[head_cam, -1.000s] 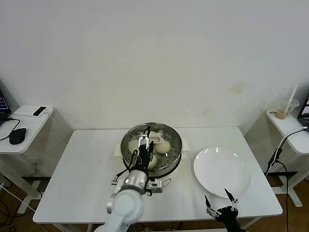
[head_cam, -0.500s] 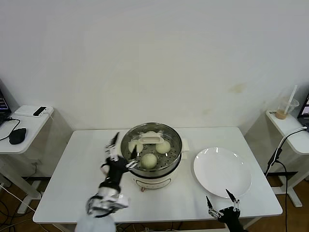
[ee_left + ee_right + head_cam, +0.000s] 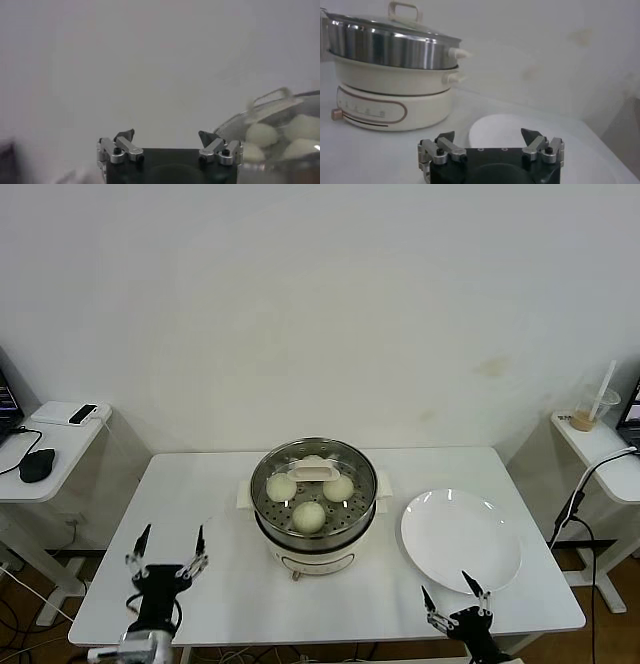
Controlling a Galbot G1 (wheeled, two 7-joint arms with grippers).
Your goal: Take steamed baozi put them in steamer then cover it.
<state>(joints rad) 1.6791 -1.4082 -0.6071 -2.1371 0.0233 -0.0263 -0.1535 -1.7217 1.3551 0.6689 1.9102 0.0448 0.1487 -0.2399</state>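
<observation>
We see the steamer [image 3: 314,529] at the middle of the tabletop [image 3: 200,514], its glass cover [image 3: 345,461] seated flat on the pot. The cover's cream handle [image 3: 315,474] lies with its long axis running left to right. Through the glass the buns [image 3: 308,516] sit on the perforated tray. The left pincer [image 3: 167,563] hovers wide and empty near the front left edge; the right pincer [image 3: 453,602] hovers wide and empty just before the white plate [image 3: 461,539].

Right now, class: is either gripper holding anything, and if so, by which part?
Nothing is held. The left gripper and right gripper are both open and empty near the table's front edge; the cover sits on the steamer.
</observation>
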